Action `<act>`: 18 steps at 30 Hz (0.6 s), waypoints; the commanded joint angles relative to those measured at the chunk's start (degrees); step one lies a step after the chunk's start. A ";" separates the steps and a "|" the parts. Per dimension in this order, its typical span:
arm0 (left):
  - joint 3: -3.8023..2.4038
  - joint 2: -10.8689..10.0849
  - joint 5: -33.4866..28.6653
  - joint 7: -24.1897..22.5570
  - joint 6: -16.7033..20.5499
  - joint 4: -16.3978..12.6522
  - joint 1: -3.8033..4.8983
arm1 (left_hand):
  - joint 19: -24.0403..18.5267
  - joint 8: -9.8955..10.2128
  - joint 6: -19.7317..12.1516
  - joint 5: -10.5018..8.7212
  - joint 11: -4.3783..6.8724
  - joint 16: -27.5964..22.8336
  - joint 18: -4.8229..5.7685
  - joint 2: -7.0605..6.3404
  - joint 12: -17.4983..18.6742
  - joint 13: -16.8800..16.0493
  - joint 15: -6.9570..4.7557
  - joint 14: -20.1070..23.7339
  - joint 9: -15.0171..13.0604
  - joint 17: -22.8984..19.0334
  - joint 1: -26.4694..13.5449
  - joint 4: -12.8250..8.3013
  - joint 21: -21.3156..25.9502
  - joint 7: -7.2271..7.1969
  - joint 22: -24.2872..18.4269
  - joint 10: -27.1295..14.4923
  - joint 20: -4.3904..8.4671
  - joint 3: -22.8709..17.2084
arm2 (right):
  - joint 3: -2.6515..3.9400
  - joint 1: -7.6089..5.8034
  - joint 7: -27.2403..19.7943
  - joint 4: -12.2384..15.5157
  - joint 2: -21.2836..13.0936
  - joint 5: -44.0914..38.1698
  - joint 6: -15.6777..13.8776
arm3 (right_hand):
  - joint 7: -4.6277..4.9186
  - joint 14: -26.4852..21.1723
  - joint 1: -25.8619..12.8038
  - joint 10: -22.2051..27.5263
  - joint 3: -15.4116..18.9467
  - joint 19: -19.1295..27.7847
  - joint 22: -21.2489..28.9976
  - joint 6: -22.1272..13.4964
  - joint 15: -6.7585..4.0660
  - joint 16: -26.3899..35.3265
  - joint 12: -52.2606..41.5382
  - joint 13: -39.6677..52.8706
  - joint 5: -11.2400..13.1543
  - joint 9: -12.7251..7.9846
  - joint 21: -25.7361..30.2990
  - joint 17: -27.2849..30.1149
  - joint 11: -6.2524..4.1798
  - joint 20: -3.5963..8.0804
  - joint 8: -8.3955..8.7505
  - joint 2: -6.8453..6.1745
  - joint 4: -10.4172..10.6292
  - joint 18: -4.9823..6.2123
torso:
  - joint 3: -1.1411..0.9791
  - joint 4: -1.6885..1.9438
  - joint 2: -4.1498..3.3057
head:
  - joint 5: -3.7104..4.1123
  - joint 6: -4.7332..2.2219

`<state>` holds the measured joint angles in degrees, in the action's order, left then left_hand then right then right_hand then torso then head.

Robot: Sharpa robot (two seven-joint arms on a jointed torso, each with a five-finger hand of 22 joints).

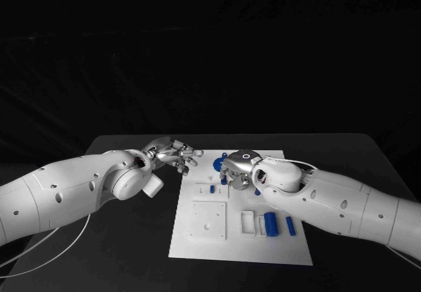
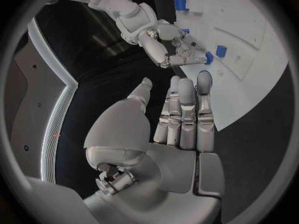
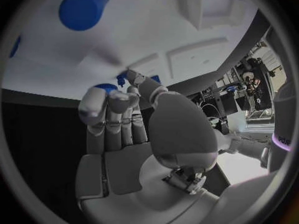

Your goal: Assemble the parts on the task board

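Black tabletop is occupied by the flat white task board (image 1: 241, 237), over whose far half a small, rigid, blue part (image 1: 226, 177) is pinched by the silver right hand (image 1: 238, 167), best held by its sides, while the silver left hand (image 1: 173, 155) is held spread beside the board.

A black table (image 1: 131, 243) sits under everything. Behind it, on the far side, hangs a dark cloth (image 1: 210, 67).
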<state>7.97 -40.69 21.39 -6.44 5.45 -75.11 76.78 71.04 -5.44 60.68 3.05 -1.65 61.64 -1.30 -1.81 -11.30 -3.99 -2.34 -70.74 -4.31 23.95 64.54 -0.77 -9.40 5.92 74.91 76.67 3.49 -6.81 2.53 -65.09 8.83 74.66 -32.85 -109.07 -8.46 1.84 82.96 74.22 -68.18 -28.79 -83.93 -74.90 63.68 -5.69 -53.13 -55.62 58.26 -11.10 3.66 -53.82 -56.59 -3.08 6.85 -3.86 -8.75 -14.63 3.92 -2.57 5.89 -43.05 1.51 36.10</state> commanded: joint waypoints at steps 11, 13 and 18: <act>-0.06 0.02 -0.45 -0.12 -0.32 -0.13 0.07 | -0.03 0.09 -0.31 -0.10 -0.13 -0.36 -0.86 -0.16 0.39 0.06 0.16 -0.04 0.01 -0.03 0.15 0.19 0.25 0.03 0.93 -0.36 -0.03 0.40 | -0.92 0.02 0.16 -1.05 0.90 -1.27 0.33 | 0.04 0.10 -0.61 -0.27 0.70 -1.49 -6.66 -0.21 -0.15 -0.14 -0.21 -0.07 0.18 -0.06 -0.24 -0.03 -0.13 -0.07 0.31 0.16 0.12 -0.48 | -0.01 -0.11 0.00 | -0.19 0.36; -0.06 -0.01 -0.45 -0.03 -0.39 -0.15 0.07 | 0.01 -0.01 -0.31 -0.10 -0.12 -0.34 -0.88 -0.17 0.39 0.06 0.16 -0.05 0.00 -0.01 0.19 0.36 0.29 0.01 0.93 -0.37 -0.03 0.47 | -0.97 0.02 0.26 -1.19 0.97 -1.29 0.44 | 0.04 0.10 -0.61 -0.27 0.70 -1.49 -6.66 -0.21 -0.15 -0.14 -0.21 -0.07 0.18 -0.06 -0.24 -0.03 -0.13 -0.07 0.31 0.16 0.12 -0.48 | -0.04 -0.08 -0.03 | -0.21 0.41; -0.07 -0.07 -0.45 0.16 -0.49 -0.19 0.07 | 0.01 -0.01 -0.38 -0.10 -0.13 -0.35 -0.88 -0.22 0.40 0.05 0.16 -0.04 0.01 -0.01 0.19 0.44 0.32 0.02 0.93 -0.39 -0.04 0.49 | -1.07 0.03 0.44 -1.54 1.23 -1.35 0.49 | 0.04 0.10 -0.61 -0.27 0.70 -1.49 -6.66 -0.21 -0.15 -0.14 -0.21 -0.07 0.18 -0.06 -0.24 -0.03 -0.13 -0.07 0.31 0.16 0.12 -0.48 | -0.05 -0.04 0.00 | -0.20 0.43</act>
<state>7.95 -40.78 21.36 -6.20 5.39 -75.12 76.79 71.04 -5.44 60.68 3.05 -1.65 61.64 -1.30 -1.81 -11.30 -3.99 -2.34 -70.74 -4.31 23.96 64.54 -0.43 -9.40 5.92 74.95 76.67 3.49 -6.47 1.52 -65.09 8.95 73.21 -31.71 -109.49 -8.45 1.85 82.97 74.22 -68.18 -28.46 -83.93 -74.94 63.69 -5.69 -53.13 -55.62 58.22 -11.10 3.66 -53.82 -56.59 -3.07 6.85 -3.86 -8.75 -14.62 3.93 -2.61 5.81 -43.05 1.30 36.49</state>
